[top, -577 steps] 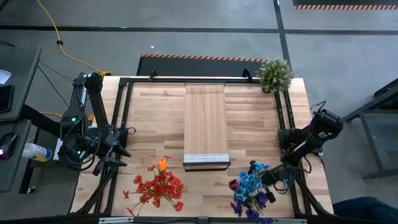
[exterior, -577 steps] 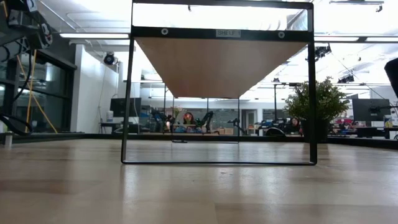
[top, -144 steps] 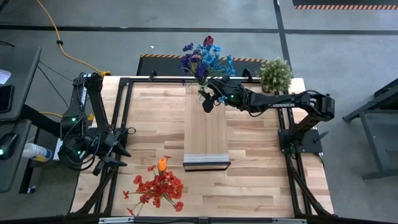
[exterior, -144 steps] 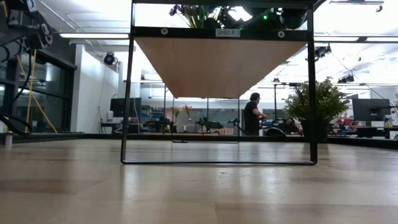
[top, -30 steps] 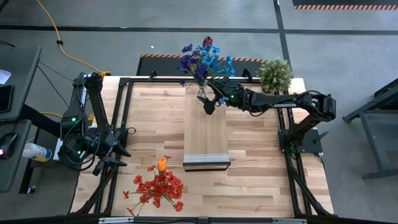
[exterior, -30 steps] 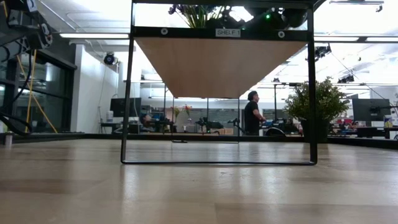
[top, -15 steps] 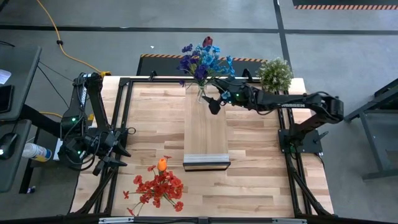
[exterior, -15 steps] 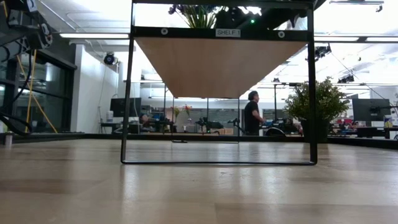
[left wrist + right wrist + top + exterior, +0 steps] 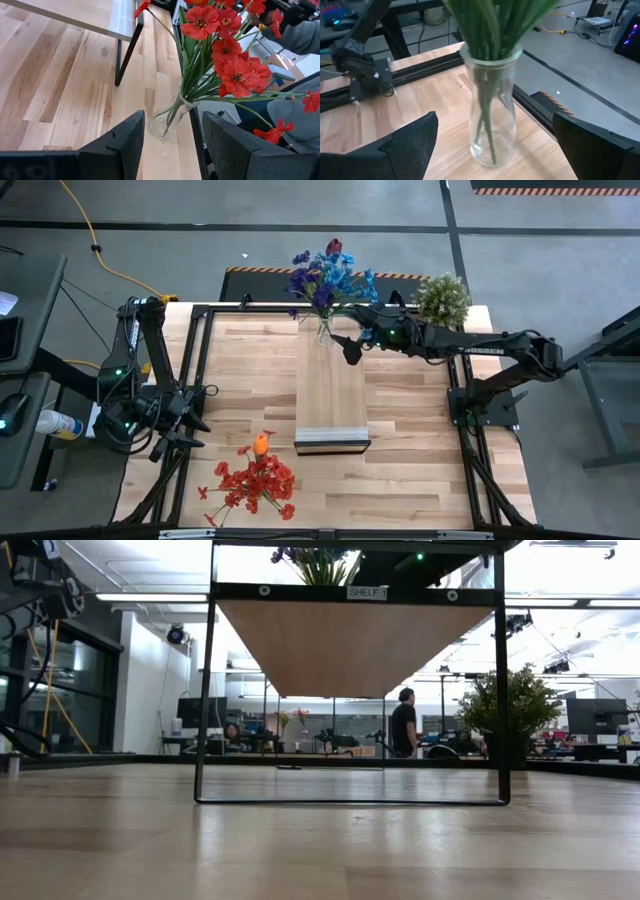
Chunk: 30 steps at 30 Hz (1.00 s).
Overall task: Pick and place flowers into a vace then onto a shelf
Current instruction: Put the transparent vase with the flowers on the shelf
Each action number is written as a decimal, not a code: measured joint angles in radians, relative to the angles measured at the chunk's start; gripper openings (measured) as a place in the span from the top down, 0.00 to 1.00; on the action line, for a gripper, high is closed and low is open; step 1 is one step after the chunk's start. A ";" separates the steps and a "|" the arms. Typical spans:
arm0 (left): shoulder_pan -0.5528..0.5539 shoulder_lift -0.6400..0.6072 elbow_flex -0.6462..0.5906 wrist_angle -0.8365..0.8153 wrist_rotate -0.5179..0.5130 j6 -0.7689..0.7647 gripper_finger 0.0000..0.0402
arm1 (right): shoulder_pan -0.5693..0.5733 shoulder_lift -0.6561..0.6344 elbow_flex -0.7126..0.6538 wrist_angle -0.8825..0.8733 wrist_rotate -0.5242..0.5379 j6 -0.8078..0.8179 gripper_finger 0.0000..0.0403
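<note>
The left tool (image 9: 190, 412) waited at the near left side of the bench (image 9: 250, 370), its fingers (image 9: 120, 145) parted with nothing between them. Just ahead of them in the left wrist view, a clear glass vase (image 9: 162, 120) of red flowers (image 9: 225, 55) sat at the near edge of the bench; from above the same red flowers (image 9: 255, 480), with one orange head (image 9: 261, 444) among them, showed near the front, left of centre.

Farther back, the shelf (image 9: 332, 380) ran down the middle of the bench, its pale front edge toward the near side. In the low view it stood on a dark metal frame (image 9: 204, 690), with its wooden underside in sight.

The right tool (image 9: 348, 347) reached across over the far part of the shelf, released, its fingers (image 9: 395, 145) spread wide and grasping nothing. Just beyond it a second glass vase (image 9: 324, 330) stood upright on the far end of the shelf, apart from the fingers, holding the blue, purple and dark maroon flowers (image 9: 325, 275). The right wrist view showed that vase (image 9: 492, 110) between the spread fingers but clear of them, with green stems (image 9: 492, 25) rising out of it.

At the far right corner of the bench stood a bushy pale-green potted plant (image 9: 442, 298). In the room beyond, a person (image 9: 404, 725) stood far off.
</note>
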 joint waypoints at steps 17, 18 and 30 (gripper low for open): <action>0.000 0.000 0.000 0.000 0.000 0.000 0.42 | 0.050 -0.101 0.000 -0.159 0.011 0.021 0.05; 0.000 0.000 0.000 0.000 0.000 0.000 0.42 | 0.050 -0.109 -0.001 -0.182 0.013 0.024 0.05; 0.000 0.000 0.000 0.000 0.000 0.000 0.42 | 0.067 -0.236 -0.002 -0.394 0.011 0.081 0.05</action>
